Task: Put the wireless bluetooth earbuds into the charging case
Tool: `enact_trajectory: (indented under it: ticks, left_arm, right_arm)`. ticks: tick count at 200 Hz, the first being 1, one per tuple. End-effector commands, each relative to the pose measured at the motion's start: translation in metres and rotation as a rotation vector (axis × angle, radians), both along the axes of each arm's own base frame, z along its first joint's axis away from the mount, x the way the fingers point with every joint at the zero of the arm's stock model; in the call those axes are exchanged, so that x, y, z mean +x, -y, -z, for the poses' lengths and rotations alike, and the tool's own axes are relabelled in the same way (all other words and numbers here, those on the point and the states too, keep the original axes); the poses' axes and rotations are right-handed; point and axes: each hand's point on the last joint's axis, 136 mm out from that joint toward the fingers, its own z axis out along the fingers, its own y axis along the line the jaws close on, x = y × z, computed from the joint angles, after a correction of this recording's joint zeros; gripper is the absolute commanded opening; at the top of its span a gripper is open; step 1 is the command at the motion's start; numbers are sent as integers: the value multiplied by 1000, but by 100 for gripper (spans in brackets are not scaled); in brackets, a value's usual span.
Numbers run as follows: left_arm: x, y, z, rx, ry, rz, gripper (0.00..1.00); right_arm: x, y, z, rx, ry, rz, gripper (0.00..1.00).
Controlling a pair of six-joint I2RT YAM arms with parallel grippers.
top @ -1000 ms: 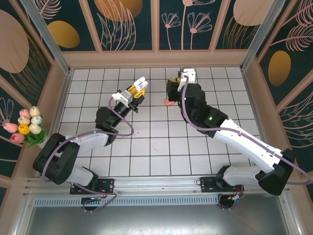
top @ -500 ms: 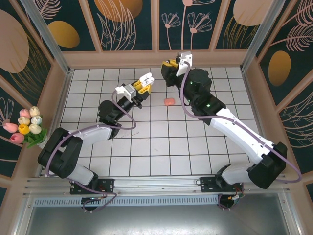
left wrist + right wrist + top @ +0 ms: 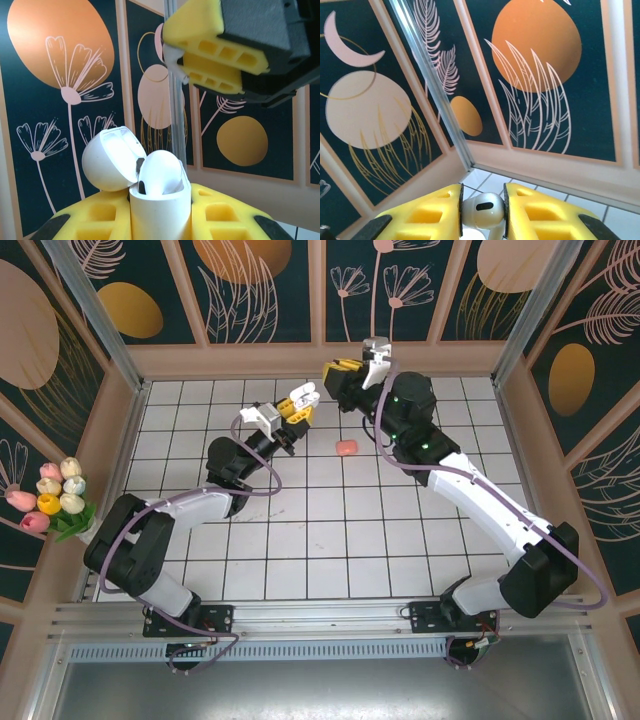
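Apparently halfway through, the left fingers (image 3: 95,220) gripped the open white case (image 3: 160,215) with one white earbud (image 3: 159,172) seated inside; near the case, the right fingers (image 3: 430,210) pinched a second white earbud (image 3: 482,209), not yet inserted.

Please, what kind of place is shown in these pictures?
Probably a staged robot work cell, not a real room: a white tiled table boxed in by painted flower panels, an aluminium frame post, and a bunch of tulips for decoration.
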Motion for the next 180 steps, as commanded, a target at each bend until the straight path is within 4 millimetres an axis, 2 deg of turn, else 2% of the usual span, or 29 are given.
enact_trajectory:
  ticks: [1,83,180]
  left_arm:
    - [0,0,-14,-33,31,14,0]
    - [-4,1,-20,-34,48,35,0]
    - [-8,2,-29,-37,63,56,0]
  right_arm:
    - [-4,-3,-18,66,29,-51,27]
    - [-2,-8,-4,38,52,-65,27]
    - [-5,-24,17,-21,53,-124,26]
